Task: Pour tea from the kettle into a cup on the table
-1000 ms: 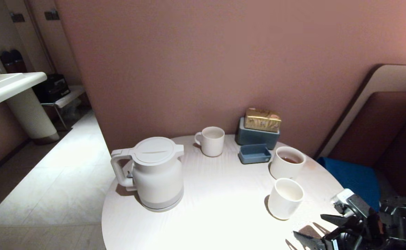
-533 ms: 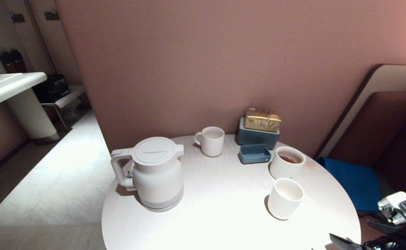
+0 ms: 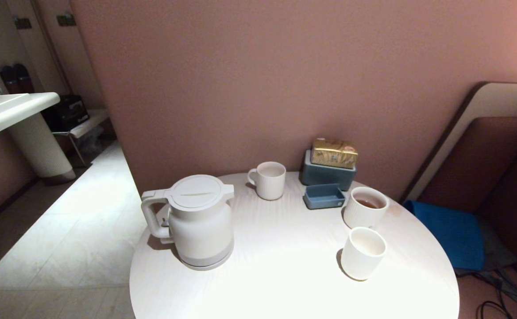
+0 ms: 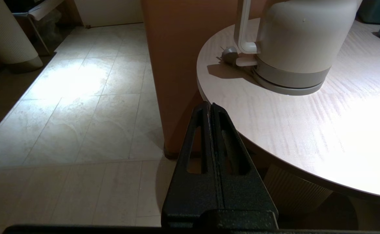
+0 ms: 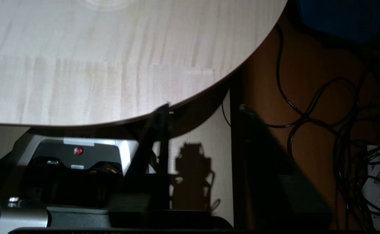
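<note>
Though rigid, the kettle (image 3: 198,221) at nine o'clock on the table (image 3: 285,274) is probably heavy and smooth, best held by its loop handle (image 3: 151,217); left gripper (image 4: 209,109) jaws together, right gripper (image 5: 203,117) jaws apart, empty.

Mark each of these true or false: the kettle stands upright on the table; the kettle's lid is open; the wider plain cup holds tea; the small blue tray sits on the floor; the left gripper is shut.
1. The kettle stands upright on the table: true.
2. Its lid is open: false; the flat lid lies closed.
3. The wider plain cup holds reddish-brown tea: true.
4. The small blue tray sits on the floor: false; it rests on the table, in front of the blue box.
5. The left gripper is shut: true; it holds nothing, below the table's edge.
</note>
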`<state>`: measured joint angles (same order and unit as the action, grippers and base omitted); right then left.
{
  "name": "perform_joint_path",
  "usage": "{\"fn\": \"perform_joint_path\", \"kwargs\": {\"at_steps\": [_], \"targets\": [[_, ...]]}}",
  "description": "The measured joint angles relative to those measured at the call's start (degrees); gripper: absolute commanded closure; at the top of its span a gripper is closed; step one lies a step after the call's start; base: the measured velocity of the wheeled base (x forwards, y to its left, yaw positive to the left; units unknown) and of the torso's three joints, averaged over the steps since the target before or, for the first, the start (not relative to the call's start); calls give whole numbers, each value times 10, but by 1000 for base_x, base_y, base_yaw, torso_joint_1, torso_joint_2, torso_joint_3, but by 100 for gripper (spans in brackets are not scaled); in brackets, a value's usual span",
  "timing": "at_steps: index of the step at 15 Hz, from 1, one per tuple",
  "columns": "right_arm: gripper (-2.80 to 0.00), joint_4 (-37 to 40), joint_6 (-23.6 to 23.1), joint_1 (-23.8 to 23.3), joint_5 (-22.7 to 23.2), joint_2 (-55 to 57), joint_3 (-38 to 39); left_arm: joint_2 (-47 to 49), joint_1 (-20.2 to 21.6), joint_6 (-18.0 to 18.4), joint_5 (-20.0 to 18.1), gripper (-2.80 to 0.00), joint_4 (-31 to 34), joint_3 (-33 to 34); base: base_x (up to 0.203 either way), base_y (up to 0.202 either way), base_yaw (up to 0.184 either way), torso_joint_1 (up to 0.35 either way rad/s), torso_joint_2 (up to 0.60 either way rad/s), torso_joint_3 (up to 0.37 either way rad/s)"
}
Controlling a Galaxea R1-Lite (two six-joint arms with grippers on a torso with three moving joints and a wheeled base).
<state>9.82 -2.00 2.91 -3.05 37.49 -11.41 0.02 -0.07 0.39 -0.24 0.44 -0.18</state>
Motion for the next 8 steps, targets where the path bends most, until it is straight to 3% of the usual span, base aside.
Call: {"fn": "perform_joint_path", "kwargs": {"at_steps": [3,8], "targets": [[0,132,12,0,-1,-99,-32,0,0,0,0,0,0,0,0,0,0,0,0,0],[0,266,31,-9,-2,-227,-69,0,0,0,0,0,0,0,0,0,0,0,0,0]]}}
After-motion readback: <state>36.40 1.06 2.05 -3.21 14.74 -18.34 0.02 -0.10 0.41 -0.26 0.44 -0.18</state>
